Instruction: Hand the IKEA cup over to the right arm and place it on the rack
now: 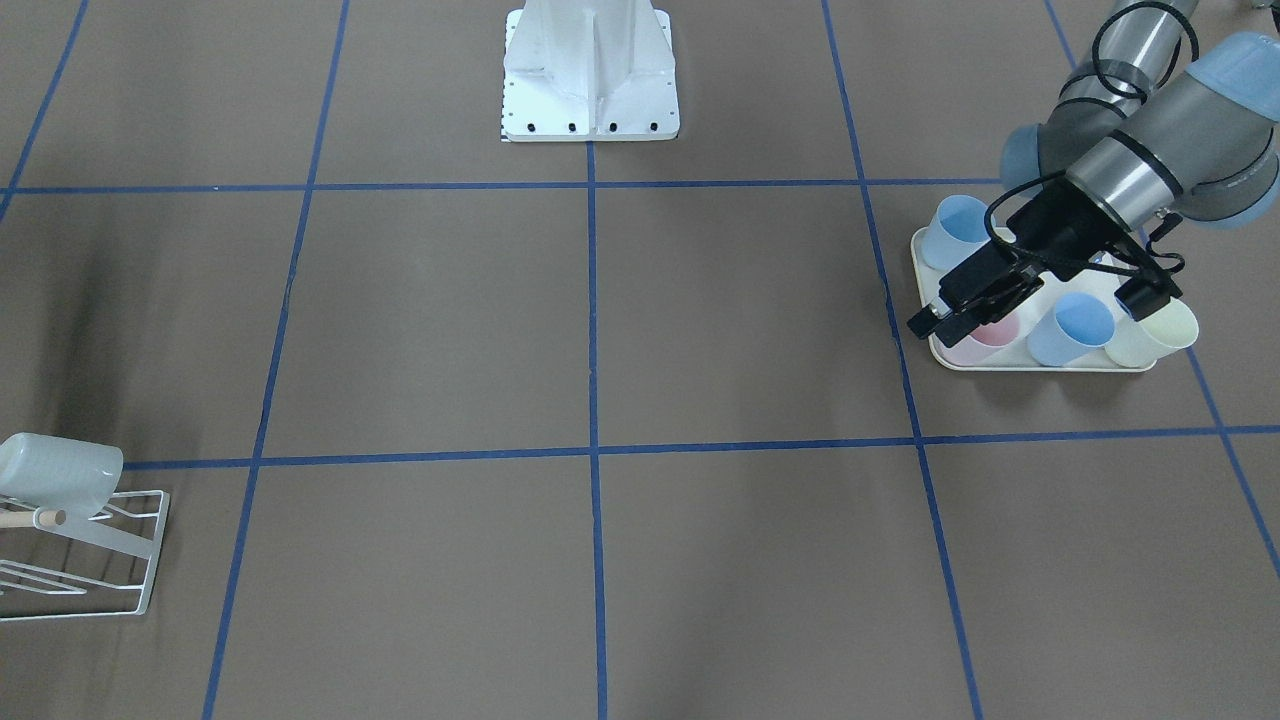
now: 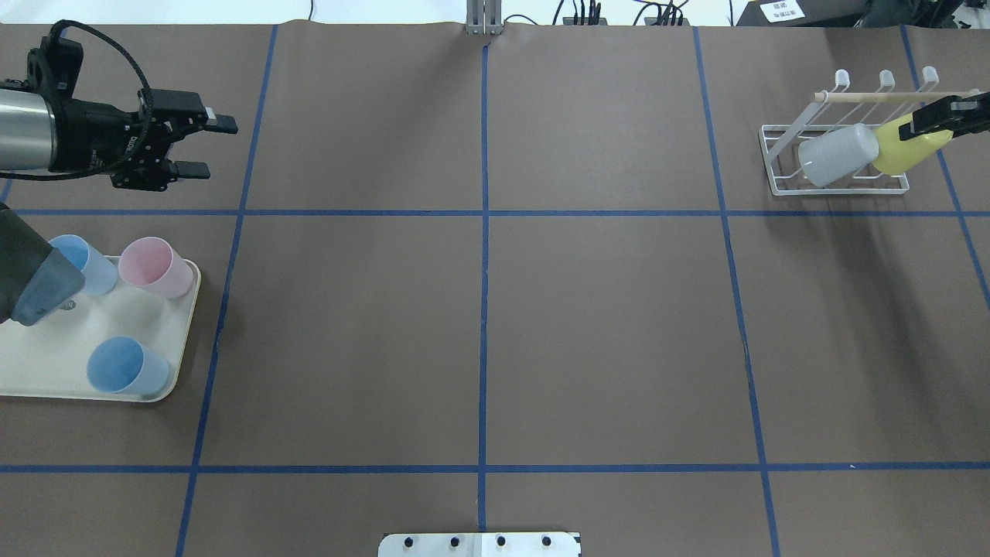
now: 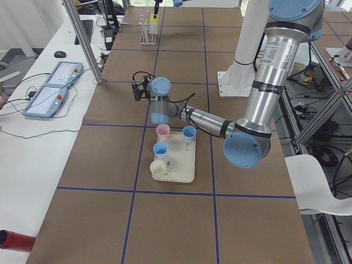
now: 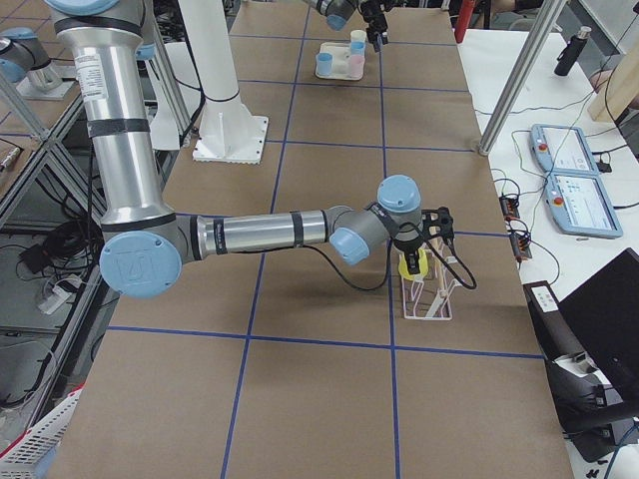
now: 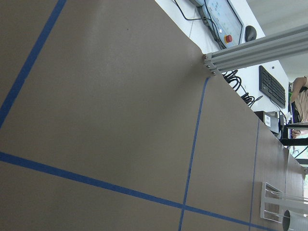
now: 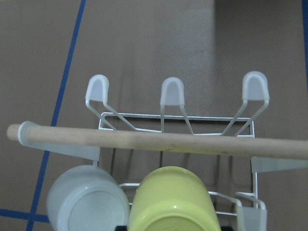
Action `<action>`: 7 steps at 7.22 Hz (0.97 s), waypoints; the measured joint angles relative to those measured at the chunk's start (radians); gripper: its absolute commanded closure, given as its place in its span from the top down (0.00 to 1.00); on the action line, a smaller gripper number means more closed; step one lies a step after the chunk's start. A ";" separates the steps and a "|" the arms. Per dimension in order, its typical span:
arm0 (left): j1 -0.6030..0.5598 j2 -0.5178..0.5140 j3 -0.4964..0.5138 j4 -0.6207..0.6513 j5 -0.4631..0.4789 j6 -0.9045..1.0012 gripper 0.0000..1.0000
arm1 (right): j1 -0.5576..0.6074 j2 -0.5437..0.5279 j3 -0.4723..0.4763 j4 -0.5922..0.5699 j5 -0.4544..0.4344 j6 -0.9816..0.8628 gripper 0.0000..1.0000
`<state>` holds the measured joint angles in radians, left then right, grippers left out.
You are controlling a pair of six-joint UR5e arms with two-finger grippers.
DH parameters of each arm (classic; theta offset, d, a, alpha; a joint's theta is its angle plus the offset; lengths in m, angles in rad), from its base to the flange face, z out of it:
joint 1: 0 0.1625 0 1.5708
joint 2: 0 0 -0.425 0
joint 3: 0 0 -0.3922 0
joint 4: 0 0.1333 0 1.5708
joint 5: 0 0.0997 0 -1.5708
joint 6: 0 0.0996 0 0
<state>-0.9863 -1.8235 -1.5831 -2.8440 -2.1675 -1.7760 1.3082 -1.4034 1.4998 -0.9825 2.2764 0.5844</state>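
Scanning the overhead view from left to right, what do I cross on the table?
cream tray carrying the pink and blue cups → white base plate at the bottom edge → grey cup lying on the rack → yellow cup beside it on the same rack

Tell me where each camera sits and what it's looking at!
Front-facing: across the table, looking down at the robot; base at top, left arm by the tray.
Overhead: behind the robot, looking down; left tool open, right tool grips the yellow cup at the rack.
Left side: table's end; left arm near.
Right side: other end; right arm near, reaching the rack.
Left wrist: looks along the table; no tool shows.
Right wrist: faces the rack, close up.
Shared: overhead and right wrist both show rack and yellow cup.
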 measured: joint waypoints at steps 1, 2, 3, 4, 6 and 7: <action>-0.002 0.000 0.000 0.000 -0.002 0.001 1.00 | -0.007 0.012 -0.017 0.005 -0.001 0.000 0.99; -0.009 0.001 -0.001 0.000 -0.006 0.002 1.00 | -0.014 0.026 -0.027 0.006 -0.002 0.003 0.99; -0.021 0.003 -0.001 0.000 -0.013 0.008 1.00 | -0.019 0.041 -0.030 0.004 -0.002 0.007 0.99; -0.042 0.013 -0.001 0.000 -0.035 0.045 1.00 | -0.022 0.051 -0.034 0.002 -0.001 0.007 0.99; -0.086 0.070 -0.001 0.001 -0.090 0.183 1.00 | -0.024 0.057 -0.043 0.003 0.002 0.003 0.99; -0.091 0.111 -0.002 0.005 -0.103 0.244 1.00 | -0.026 0.066 -0.044 0.003 0.003 0.009 0.99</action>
<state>-1.0777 -1.7122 -1.5855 -2.8392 -2.2708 -1.5319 1.2820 -1.3372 1.4557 -0.9798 2.2798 0.5934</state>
